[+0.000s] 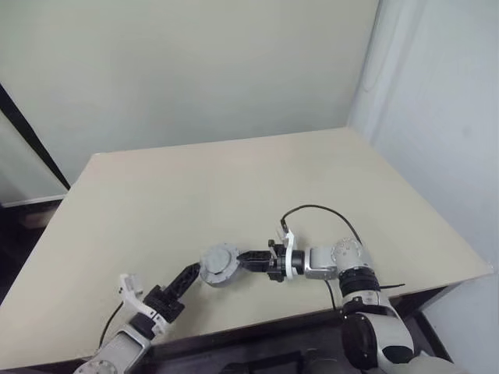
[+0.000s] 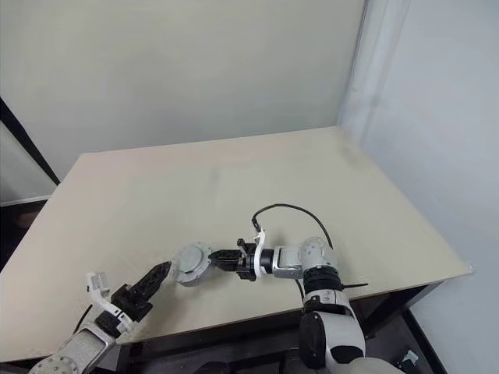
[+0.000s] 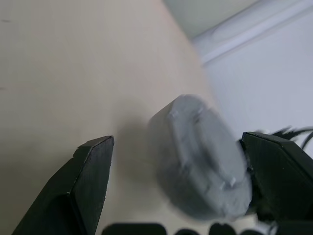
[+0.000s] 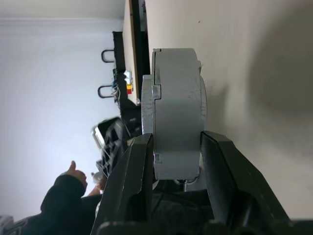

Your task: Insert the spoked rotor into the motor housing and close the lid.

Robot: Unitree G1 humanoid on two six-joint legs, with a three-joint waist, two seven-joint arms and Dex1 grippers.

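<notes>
Desk (image 1: 234,179) pale beige, bare apart from the work near its front edge. Right end effector (image 1: 248,261) reaches in from the right, pointing left, its 2 black fingers (image 4: 139,176) clamped across the thickness of a grey round casing (image 1: 219,265), one on each flat face. Casing is held roughly flat, clear of the desk surface, with a shadow beneath it. A seam runs around its side wall and a shallow raised step shows on one face; it looks like the motor housing closed up, but no copper windings can be seen from any angle. Spoked rotor cannot be made out; whether it sits inside the casing cannot be told.

Left end effector (image 1: 189,276) comes up from the lower left, fingers spread wide with nothing between them. In the left wrist view the casing sits ahead of its 2 fingertips (image 3: 95,161), blurred; contact with either cannot be judged.

Right wrist view: past the desk edge, a person's raised hand (image 4: 73,171) and dark sleeve, cut off at the frame edge
</notes>
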